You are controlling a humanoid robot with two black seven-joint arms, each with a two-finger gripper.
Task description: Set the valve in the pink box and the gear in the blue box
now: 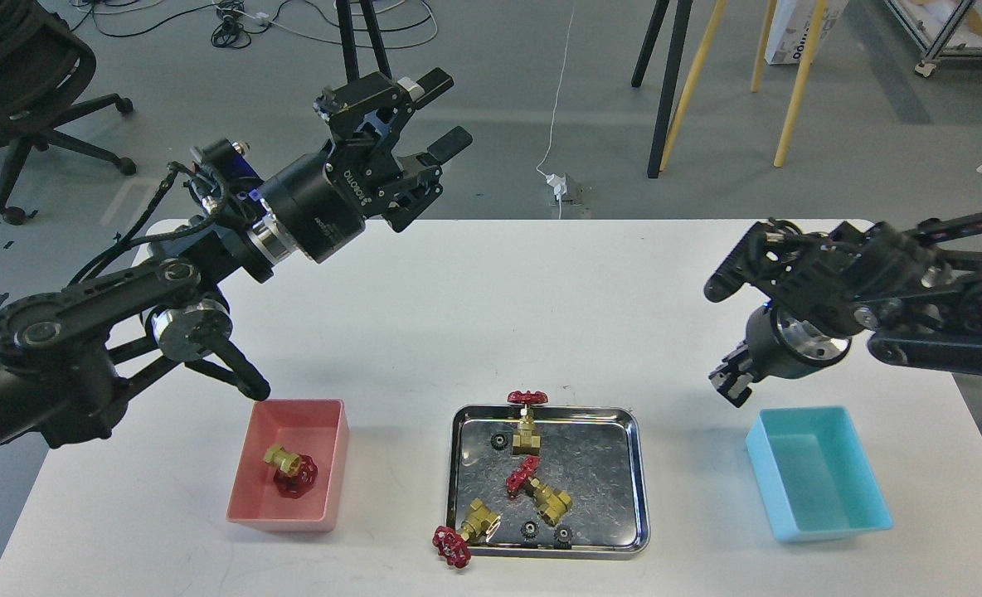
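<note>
1 valve (pixel 290 471) already lies on its side in the pink box (pixel 325 481) at the near left of the table (pixel 491 315), so the valve half of the job looks started, while the blue box (pixel 823 514) on the right shows nothing inside. 3 more valves wait at the steel tray (pixel 632 473) in the middle: 1 lying with its wheel over the far rim (pixel 527 421), 1 tipped over mid-tray (pixel 539 489), and 1 hanging across the near-left rim (pixel 466 533) with its red wheel out on the table. 3 small black gears sit in the tray too, 1 by the far valve (pixel 499 441) and 2 near the front edge (pixel 529 528) (pixel 563 535). The left pincer (pixel 433 116) hangs high above the table's far side, fingers spread wide and holding nothing, well clear of its box. The right pincer (pixel 730 384) points down just beside the blue box's far-left corner; it is dark and end-on, its fingers closed, so I cannot tell whether a gear is between them. Poised there, it seems set for a gear drop.
</note>
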